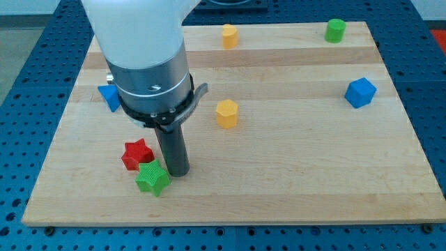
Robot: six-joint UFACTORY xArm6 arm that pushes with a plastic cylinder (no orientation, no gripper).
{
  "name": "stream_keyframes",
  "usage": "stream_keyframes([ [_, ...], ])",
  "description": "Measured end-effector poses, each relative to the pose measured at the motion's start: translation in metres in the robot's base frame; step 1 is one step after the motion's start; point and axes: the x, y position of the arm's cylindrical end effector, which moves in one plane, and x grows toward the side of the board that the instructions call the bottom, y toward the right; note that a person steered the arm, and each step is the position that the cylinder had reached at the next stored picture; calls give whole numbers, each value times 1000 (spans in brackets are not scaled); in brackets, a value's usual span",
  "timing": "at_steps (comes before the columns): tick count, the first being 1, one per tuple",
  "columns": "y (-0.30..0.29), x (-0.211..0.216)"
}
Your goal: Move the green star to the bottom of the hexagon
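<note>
The green star (152, 178) lies near the board's bottom left. My tip (177, 172) stands right beside it, touching or almost touching its upper right side. A red star (136, 154) sits just above and left of the green star. A yellow hexagon (226, 113) lies near the board's middle, up and to the right of my tip. A second yellow block (229, 35), its shape unclear, sits at the top edge.
A blue block (109, 96) at the left is partly hidden behind the arm. A blue cube (360, 92) lies at the right. A green cylinder (335, 30) stands at the top right. The wooden board (313, 174) rests on a blue perforated table.
</note>
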Motion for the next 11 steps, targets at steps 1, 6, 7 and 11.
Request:
stream_keyframes([
  [1, -9, 1],
  [6, -100, 68],
  [7, -111, 66],
  [11, 53, -7],
])
